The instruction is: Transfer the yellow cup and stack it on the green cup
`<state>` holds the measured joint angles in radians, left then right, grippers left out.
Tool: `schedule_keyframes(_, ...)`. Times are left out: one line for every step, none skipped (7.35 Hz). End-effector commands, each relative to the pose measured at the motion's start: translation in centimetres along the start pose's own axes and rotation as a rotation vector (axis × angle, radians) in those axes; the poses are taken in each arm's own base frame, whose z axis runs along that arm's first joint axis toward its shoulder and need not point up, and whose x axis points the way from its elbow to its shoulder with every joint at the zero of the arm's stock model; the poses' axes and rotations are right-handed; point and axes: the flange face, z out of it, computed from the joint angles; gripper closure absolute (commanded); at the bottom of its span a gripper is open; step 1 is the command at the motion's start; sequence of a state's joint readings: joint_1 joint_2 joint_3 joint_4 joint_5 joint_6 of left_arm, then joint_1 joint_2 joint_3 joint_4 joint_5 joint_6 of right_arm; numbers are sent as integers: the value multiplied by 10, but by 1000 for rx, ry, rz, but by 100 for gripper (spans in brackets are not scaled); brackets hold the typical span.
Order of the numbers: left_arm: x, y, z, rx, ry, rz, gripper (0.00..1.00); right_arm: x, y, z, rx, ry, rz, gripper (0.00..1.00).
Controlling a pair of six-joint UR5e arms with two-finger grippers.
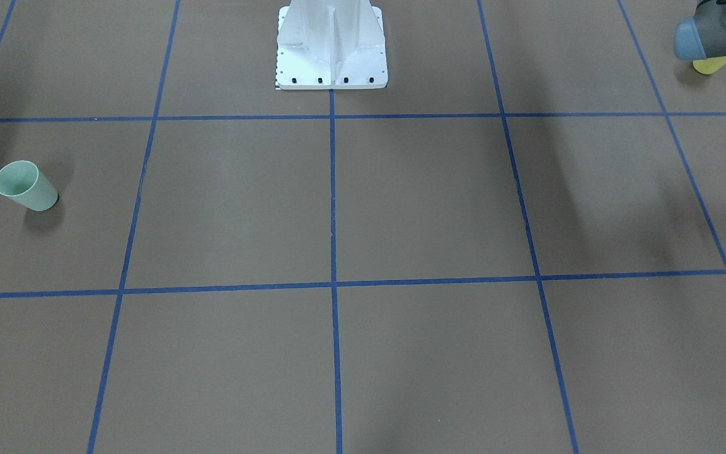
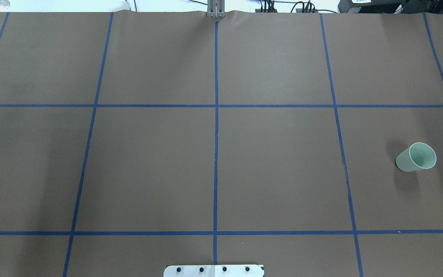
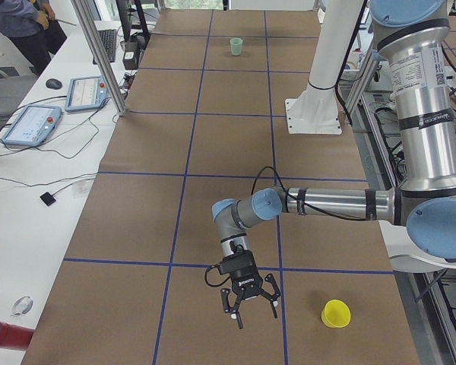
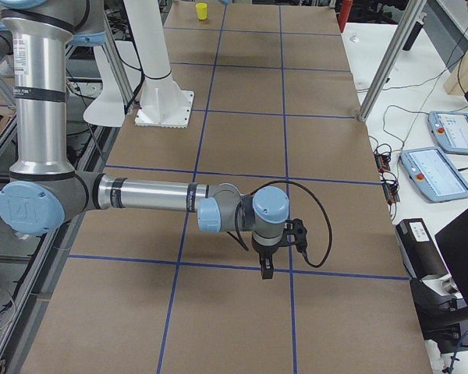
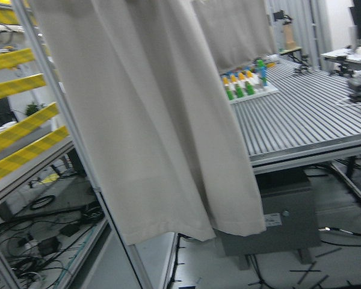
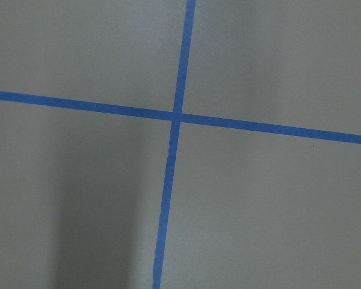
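Nothing of the transfer looks done yet. The yellow cup [image 3: 336, 312] stands mouth-up on the bench [image 2: 148, 165] at the robot's left end. The green cup [image 2: 416, 157] stands mouth-up and alone well apart at the right end, with nothing in it. The left gripper [image 3: 255, 318] is tilted nearly sideways above the bench near the yellow cup and clear of it. It holds nothing, and it shows only in the left side view, with its jaws wide open. The right gripper [image 4: 264, 271] points down over bare bench with nothing visibly in it. It shows only in the right side view, so I cannot tell how far its jaws stand apart. As I judge it, the whole job is left: grasp the yellow cup, carry it across, and seat it on the green one. In the front-facing view the left arm [image 1: 713, 31] covers most of the yellow cup. The left wrist view shows a curtain [image 5: 156, 120], racks and another table, and the right wrist view only a blue tape cross [image 6: 175, 116].
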<state>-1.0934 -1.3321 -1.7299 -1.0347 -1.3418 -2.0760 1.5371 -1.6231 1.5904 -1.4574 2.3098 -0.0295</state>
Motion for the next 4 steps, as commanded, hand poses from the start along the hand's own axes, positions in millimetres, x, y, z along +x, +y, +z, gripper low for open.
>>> schedule_keyframes(-32, 48, 6, 9, -213, -91, 0, 1, 1, 1, 0, 3, -2, 0)
schedule_keyframes(-40, 64, 14, 17, -273, -141, 0, 2, 0, 1, 0, 6, -2, 0)
schedule_keyframes(-45, 79, 23, 13, -326, -173, 0, 2, 0, 2, 0, 3, -2, 0)
schedule_keyframes(-48, 91, 36, 18, -374, -206, 0, 4, 4, 4, -5, 1, 3, 0)
